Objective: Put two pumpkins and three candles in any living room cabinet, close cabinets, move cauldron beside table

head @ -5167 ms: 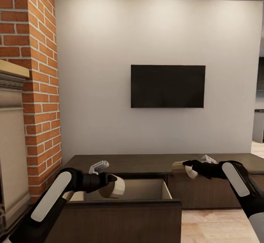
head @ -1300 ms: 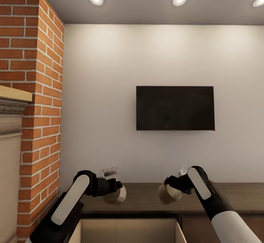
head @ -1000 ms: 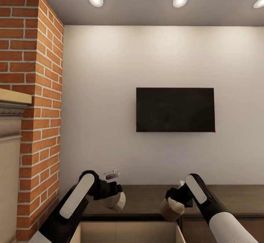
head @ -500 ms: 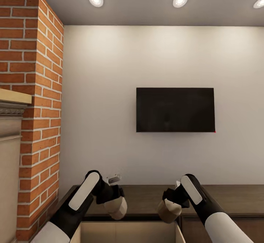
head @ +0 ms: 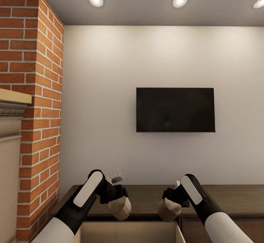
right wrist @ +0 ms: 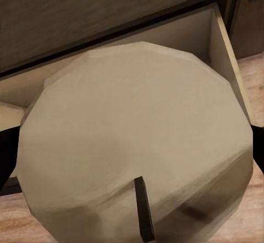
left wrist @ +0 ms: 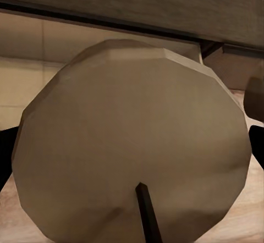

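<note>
Both hands are holding candles over the open drawer of the cabinet (head: 227, 195). The left hand (head: 119, 202) is gripping a beige candle (head: 120, 207) above the drawer's (head: 128, 232) back edge; the right hand (head: 172, 202) is gripping another candle (head: 168, 210) above its right rear corner. In both wrist views the candle is blocking most of the sight below, with the pale drawer interior (right wrist: 165, 39) showing behind it.

The right candle is hanging close to the drawer's side wall (right wrist: 228, 50), so letting go there could be landing it on the rim or the floor (right wrist: 250, 83). The head camera is aiming at the wall, hiding most of the drawer and making the drop hard to judge.
</note>
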You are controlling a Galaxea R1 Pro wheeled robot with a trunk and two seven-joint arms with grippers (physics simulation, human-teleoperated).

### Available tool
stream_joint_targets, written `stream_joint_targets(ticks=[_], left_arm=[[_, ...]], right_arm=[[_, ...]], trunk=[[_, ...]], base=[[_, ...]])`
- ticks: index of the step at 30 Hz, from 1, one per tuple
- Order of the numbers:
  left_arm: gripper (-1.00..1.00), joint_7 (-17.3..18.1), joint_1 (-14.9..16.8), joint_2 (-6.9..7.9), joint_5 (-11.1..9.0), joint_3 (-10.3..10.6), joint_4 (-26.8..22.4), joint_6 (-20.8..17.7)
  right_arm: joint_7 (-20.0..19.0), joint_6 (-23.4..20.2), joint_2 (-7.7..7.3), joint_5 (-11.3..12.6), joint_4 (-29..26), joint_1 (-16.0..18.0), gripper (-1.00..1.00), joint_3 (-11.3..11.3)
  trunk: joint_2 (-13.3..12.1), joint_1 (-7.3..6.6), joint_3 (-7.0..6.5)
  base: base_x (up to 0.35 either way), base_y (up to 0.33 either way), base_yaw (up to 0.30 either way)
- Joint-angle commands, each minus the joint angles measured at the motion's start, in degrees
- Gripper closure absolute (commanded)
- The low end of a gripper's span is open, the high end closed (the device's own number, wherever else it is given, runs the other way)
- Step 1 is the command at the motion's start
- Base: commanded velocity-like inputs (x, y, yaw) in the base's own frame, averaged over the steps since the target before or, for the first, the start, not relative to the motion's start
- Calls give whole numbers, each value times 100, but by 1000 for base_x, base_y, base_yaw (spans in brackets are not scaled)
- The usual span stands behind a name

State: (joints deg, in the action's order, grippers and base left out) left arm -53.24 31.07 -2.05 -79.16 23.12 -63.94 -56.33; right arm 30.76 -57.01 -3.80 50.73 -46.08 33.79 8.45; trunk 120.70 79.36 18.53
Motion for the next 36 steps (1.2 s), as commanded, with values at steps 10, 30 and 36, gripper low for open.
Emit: stream_joint_targets(ticks=[10,30,36], left_arm=[[100,-55,13,2,-56,25,0,-1],[100,-46,13,-3,-64,26,-1,-1],[100,-46,13,-4,-59,26,-3,-1]], right_arm=[[9,48,-9,68,-22,5,100,25],[-31,91,-13,75,-32,5,100,26],[-34,114,-7,69,-33,5,100,34]], trunk=[[245,131,116],[1047,571,475],[1288,702,583]], base=[[0,0,0],[0,0,0],[0,0,0]])
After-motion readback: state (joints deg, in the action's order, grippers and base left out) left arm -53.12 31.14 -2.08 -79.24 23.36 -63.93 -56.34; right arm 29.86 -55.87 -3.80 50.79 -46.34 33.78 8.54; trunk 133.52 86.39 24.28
